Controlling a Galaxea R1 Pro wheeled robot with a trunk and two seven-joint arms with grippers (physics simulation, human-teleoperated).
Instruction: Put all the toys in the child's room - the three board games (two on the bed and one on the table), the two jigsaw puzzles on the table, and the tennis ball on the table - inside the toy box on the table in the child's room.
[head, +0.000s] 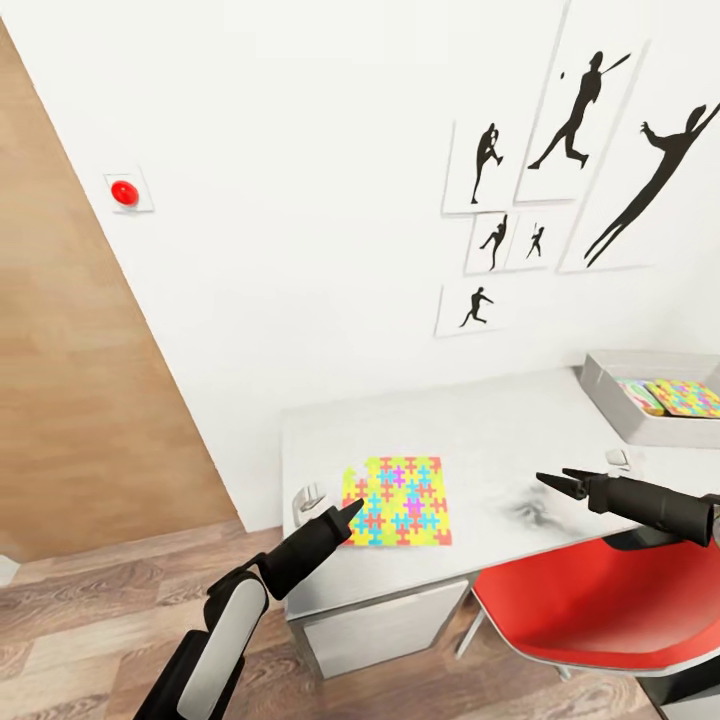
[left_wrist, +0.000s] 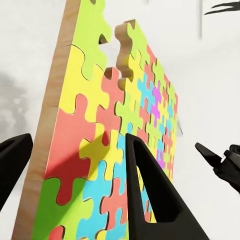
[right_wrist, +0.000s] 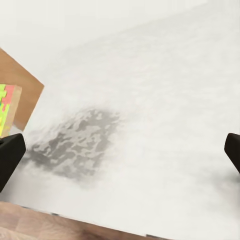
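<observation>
At the far left of the head view a wooden wardrobe door (head: 70, 350) runs up beside the white wall (head: 300, 200), which carries a small red button (head: 124, 192) on a pale plate. Below lies the wood-plank floor (head: 90, 630).

The left gripper (head: 350, 512) reaches over the near left part of the table (head: 500, 420), its tip at the near left corner of a jigsaw puzzle (head: 398, 501). This puzzle is a flat square of yellow, red, green, blue and purple pieces on a wooden backing, lying flat on the pale grey top near the front edge. In the left wrist view the puzzle (left_wrist: 100, 150) sits between the two dark fingers (left_wrist: 150, 195), which stand apart, one past its wooden edge and one over its coloured face. The claw is released; whether either finger touches the puzzle cannot be told.

A dark smudge (head: 528, 512) marks the table top to the right of the puzzle. On the wall above hang black baseball-player silhouette pictures (head: 580, 100).

The right gripper (head: 556, 480) hovers over the table to the right of the smudge, well apart from the puzzle, its thin fingers spread and holding nothing. In the right wrist view its fingers (right_wrist: 10, 157) stand wide apart at the picture's two sides, with bare table between them and the puzzle's edge (right_wrist: 9, 107) off to one side.

Under the right arm stands a red chair (head: 590, 610), pushed near the table's front. At the far right of the table sits the toy box (head: 610, 395), a light-grey tray holding two colourful flat toys (head: 672, 398).
</observation>
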